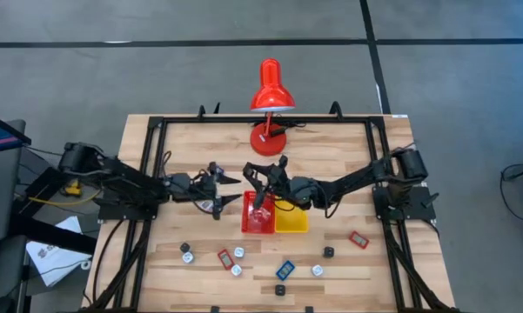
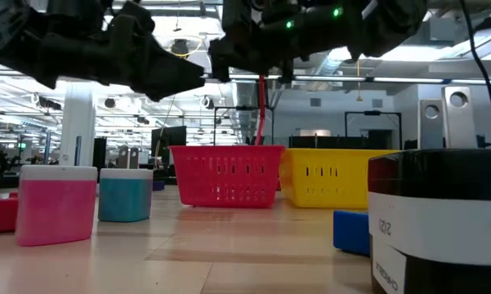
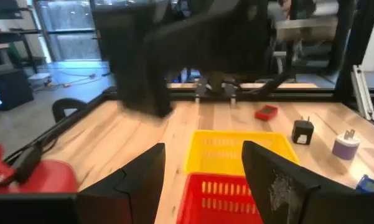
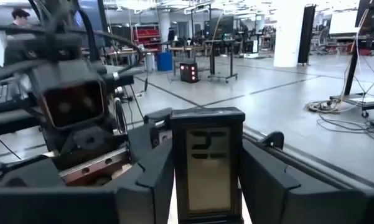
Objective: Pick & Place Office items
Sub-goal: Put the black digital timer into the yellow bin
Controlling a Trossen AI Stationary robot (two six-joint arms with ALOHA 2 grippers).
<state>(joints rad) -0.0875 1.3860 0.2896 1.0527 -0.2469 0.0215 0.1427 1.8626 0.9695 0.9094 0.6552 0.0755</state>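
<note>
Overhead, a black flat item (image 4: pixel 206 165) is clamped by the right gripper (image 4: pixel 205 186) above the red tray (image 1: pixel 258 217); the left gripper (image 3: pixel 202 180) is held apart nearby.

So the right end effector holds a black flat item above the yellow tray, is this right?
Not quite: in the high view the right end effector is above the red tray, not the yellow tray. It does hold a black flat item, as the right wrist view shows.

arms (image 1: pixel 348 181): dark, jointed | pincer fingers (image 3: pixel 143 180): black, blocky
</note>
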